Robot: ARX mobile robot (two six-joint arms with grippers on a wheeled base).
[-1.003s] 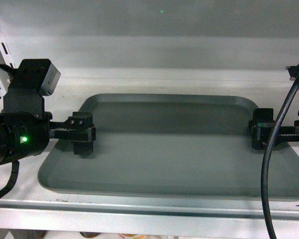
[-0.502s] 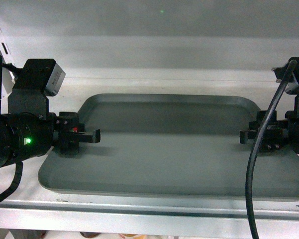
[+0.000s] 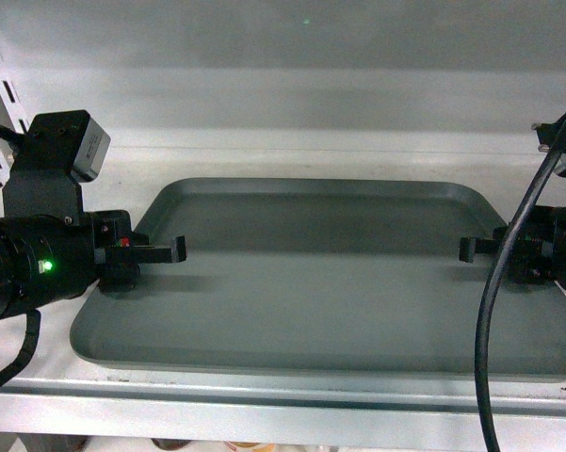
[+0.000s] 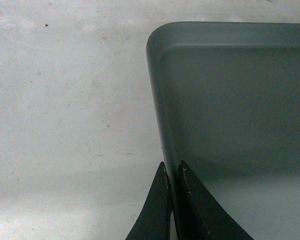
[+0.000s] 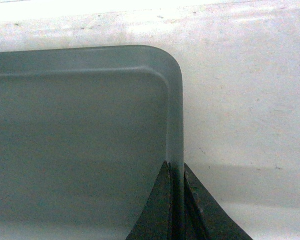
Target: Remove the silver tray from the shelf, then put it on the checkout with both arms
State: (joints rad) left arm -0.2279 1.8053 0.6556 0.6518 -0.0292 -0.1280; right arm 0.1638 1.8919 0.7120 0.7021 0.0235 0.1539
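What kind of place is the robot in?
Probably a shop. A silver tray sits on a white metal shelf, with slotted shelving rails at the back left and some goods dimly visible on the level below.

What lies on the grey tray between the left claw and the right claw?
Nothing: the head view shows only the bare floor of the dull grey-silver rectangular tray between the left claw and the right claw, each closed on a side rim.
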